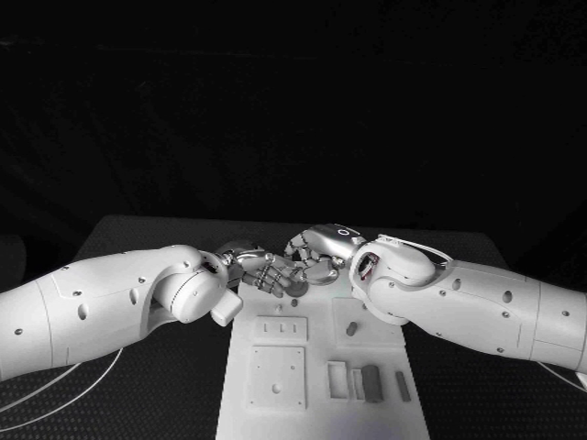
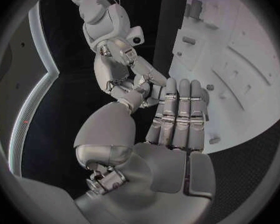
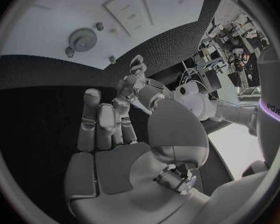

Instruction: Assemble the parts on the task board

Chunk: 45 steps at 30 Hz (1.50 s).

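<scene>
Above the far end of the task board [image 1: 373,403]: left hand [image 1: 260,269] and right hand [image 1: 323,254] fingertip to fingertip, grasp impossible to tell; round gear [image 3: 82,40] plain from right wrist.

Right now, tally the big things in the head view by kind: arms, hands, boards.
White robot arms: 2, left arm and right arm
Silver many-fingered hands: 2, left hand and right hand
White flat task board: 1
Total: 5
</scene>
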Available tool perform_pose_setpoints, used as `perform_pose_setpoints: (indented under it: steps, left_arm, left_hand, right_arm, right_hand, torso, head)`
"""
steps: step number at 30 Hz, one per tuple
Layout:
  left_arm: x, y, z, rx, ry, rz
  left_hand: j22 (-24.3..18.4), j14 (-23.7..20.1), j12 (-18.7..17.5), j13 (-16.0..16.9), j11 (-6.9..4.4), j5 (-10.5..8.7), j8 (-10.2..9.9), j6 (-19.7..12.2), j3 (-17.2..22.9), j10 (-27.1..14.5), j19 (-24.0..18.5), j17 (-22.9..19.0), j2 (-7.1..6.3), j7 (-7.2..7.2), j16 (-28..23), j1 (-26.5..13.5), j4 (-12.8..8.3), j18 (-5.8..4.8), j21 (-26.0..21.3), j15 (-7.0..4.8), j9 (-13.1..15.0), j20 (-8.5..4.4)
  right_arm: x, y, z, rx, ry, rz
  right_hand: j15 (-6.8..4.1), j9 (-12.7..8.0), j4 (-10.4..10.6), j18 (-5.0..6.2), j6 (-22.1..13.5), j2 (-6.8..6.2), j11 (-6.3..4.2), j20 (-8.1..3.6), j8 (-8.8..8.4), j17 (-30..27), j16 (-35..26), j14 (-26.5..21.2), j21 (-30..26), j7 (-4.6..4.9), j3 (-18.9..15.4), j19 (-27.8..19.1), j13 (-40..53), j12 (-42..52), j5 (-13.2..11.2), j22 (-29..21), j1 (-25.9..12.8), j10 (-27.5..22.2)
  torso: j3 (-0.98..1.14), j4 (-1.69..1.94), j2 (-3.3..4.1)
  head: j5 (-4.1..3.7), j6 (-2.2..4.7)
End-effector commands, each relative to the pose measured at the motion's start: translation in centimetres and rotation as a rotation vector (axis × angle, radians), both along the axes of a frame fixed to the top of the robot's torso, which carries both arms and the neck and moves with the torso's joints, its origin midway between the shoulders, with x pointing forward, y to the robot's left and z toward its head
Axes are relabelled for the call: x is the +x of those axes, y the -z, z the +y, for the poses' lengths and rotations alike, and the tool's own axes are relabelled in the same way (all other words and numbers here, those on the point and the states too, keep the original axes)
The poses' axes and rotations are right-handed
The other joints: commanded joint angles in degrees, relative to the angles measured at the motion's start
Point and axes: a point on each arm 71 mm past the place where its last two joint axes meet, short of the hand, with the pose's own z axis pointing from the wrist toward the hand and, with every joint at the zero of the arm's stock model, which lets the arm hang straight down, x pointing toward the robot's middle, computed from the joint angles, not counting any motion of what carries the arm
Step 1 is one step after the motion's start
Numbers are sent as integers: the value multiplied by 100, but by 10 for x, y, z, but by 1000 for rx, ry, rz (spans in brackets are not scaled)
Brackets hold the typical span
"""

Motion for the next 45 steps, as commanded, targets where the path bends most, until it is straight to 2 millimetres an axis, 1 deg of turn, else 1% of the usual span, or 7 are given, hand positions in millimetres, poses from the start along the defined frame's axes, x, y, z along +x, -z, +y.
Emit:
perform_pose_setpoints:
  steps: [1,7,23,26,29,32,45]
  left_arm:
    - [-1,-6,-9,-25,30,-34]
    - [1,-7,-9,-23,21,-42]
    - [0,-6,-13,-36,43,-18]
    - [0,-5,-13,-41,39,-13]
    - [0,-5,-12,-45,31,-11]
    - [0,-6,-12,-46,29,-13]
    - [0,-6,-11,-37,28,-18]
  left_hand:
    - [19,44,39,34,-11,-9,51,95,26,58,21,30,96,-42,29,26,-72,28,37,-12,9,-53]
    - [59,152,93,119,-69,-11,99,235,170,171,82,117,235,-109,74,128,-142,15,65,-63,25,-88]
    - [88,145,53,190,-56,33,36,229,217,142,55,189,215,-89,22,-76,-54,-30,36,-65,-11,-112]
    - [107,156,39,233,-56,261,17,253,308,144,50,222,269,-92,-8,-109,-81,-45,26,-67,-26,-118]
    - [149,191,34,310,-72,729,17,315,417,178,62,286,376,-114,-43,-166,-216,-61,24,-78,-27,-132]
    - [174,208,32,355,-83,895,23,351,469,199,71,322,441,-133,-64,-205,-284,-68,24,-85,-22,-140]
    - [224,278,47,464,-121,976,48,443,623,272,97,409,541,-167,-90,-317,-365,-80,21,-117,3,-166]
  right_arm:
    - [-3,4,4,-13,-23,18]
    - [-4,4,5,-11,-30,23]
    - [-5,6,6,-11,-29,27]
    - [-5,7,6,-12,-28,28]
    - [-5,7,5,-12,-26,29]
    - [-5,8,6,-13,-27,31]
    - [-3,10,2,-14,-13,40]
  right_hand:
    - [-22,9,-6,33,863,58,0,5,11,-2,17,27,30,169,25,43,8,21,-16,90,17,33]
    - [-22,10,-5,33,865,58,0,4,11,7,18,34,30,168,25,44,8,21,-16,90,15,35]
    - [-24,13,-8,33,867,57,-2,1,8,11,18,40,30,167,27,47,9,21,-16,89,15,38]
    - [-24,13,-10,33,868,56,-2,0,8,5,17,37,31,167,27,47,9,21,-16,89,16,38]
    - [-25,14,-10,33,868,56,-2,0,7,17,18,45,31,166,28,47,9,20,-15,89,17,39]
    - [-25,15,-11,33,869,56,-3,-1,7,12,18,43,31,166,28,48,10,20,-15,89,18,40]
    - [-25,15,-6,33,860,37,-1,-2,-4,-39,9,14,27,169,24,46,8,14,-16,87,4,38]
  torso:
    - [3,-7,3]
    - [6,-8,2]
    - [0,-4,4]
    - [2,-5,2]
    - [1,-7,2]
    - [1,-9,1]
    - [3,-5,3]
  head:
    - [5,-4]
    - [11,-8]
    - [4,-29]
    - [4,-38]
    - [7,-42]
    - [3,-43]
    - [-1,-48]
